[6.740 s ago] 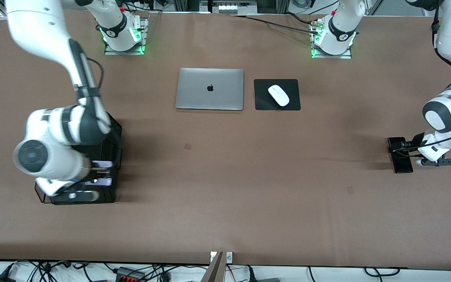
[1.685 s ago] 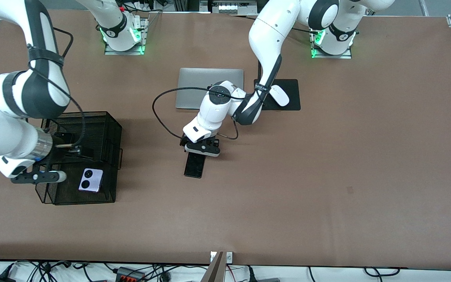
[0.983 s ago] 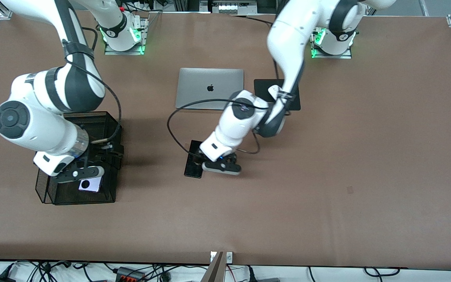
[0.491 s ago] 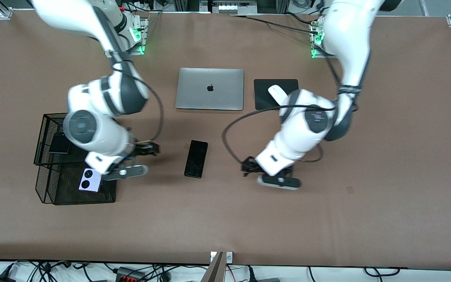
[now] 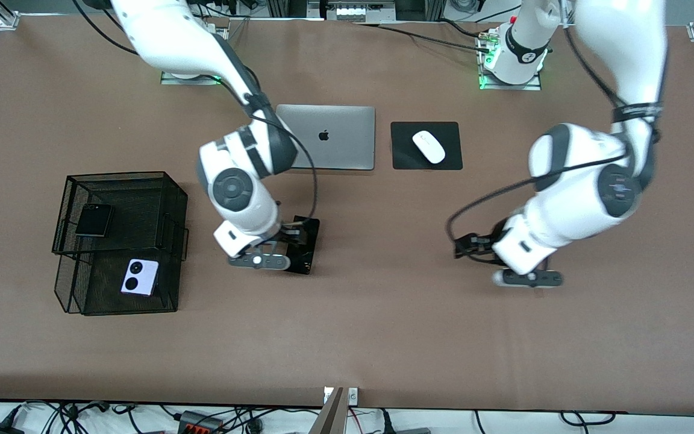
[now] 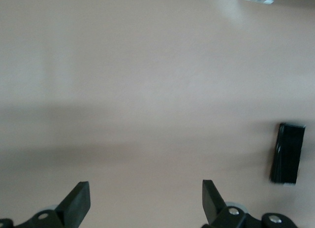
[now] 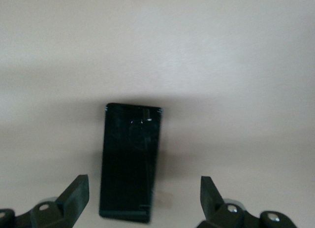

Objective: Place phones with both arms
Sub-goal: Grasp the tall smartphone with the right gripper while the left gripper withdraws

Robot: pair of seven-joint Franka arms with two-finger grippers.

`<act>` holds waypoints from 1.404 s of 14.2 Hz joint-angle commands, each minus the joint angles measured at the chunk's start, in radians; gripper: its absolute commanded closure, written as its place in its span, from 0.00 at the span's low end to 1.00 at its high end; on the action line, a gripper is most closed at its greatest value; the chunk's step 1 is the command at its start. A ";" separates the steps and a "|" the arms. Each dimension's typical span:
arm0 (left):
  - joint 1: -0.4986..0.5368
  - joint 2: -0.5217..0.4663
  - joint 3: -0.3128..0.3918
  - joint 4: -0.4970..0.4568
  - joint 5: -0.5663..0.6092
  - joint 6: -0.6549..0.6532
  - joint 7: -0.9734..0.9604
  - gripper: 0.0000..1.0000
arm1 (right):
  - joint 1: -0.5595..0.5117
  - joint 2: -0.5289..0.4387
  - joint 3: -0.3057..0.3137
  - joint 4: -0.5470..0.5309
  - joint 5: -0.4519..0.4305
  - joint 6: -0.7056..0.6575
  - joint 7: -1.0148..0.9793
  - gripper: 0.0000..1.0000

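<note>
Front view: the right arm is covering much of the slab phone (image 5: 309, 246), so only its glossy black edge and one end are showing past the right gripper (image 5: 261, 260), which is hanging low over it. The gripper's fingers are tucked under the wrist here and are hard to make out. The left gripper (image 5: 526, 278) is hovering over bare brown table (image 5: 383, 325) toward the left arm's end, its outline smeared and its fingers unclear. The two-tier wire-mesh basket (image 5: 119, 241) is sitting toward the right arm's end; the square black flip phone (image 5: 94, 220) is lying on its upper tier, the lavender phone (image 5: 140, 277) with two black circles on the lower tier, nearer the camera. The matte silver laptop (image 5: 323, 137), closed, is lying beside a black pad (image 5: 449, 158) carrying a smooth white mouse (image 5: 428, 146).

Left wrist view: the two black fingers (image 6: 78, 202) are standing wide apart, their tips only partly in frame, with nothing between them. Plain, softly blurred table is filling most of the picture; the slab phone (image 6: 287, 153) is showing small and well apart, near the edge.

Right wrist view: the fingers (image 7: 75, 196) are spread wide, cut off at the frame's edge and gripping nothing. The slab phone (image 7: 129, 161) is lying flat on the table between them, closer to one finger, a long rounded rectangle with a shiny dark face catching faint reflections.
</note>
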 commanded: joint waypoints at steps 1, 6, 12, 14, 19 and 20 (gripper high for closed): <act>0.066 -0.070 -0.013 -0.045 0.026 -0.119 0.035 0.00 | 0.024 0.068 -0.008 0.016 0.010 0.067 0.051 0.00; 0.147 -0.128 -0.010 -0.053 0.184 -0.223 0.093 0.00 | 0.049 0.107 -0.008 0.019 0.009 0.081 0.095 0.00; 0.224 -0.219 0.042 -0.050 0.192 -0.369 0.096 0.00 | 0.073 0.151 -0.007 0.037 0.007 0.121 0.091 0.00; 0.242 -0.220 0.042 -0.050 0.223 -0.401 0.098 0.00 | 0.080 0.165 -0.008 0.052 0.003 0.121 0.089 0.00; 0.250 -0.230 0.042 -0.050 0.301 -0.405 0.107 0.00 | 0.080 0.168 -0.013 0.052 -0.006 0.111 0.081 0.00; 0.252 -0.230 0.042 -0.050 0.300 -0.402 0.107 0.00 | 0.078 0.165 -0.014 0.052 -0.005 0.109 0.080 0.00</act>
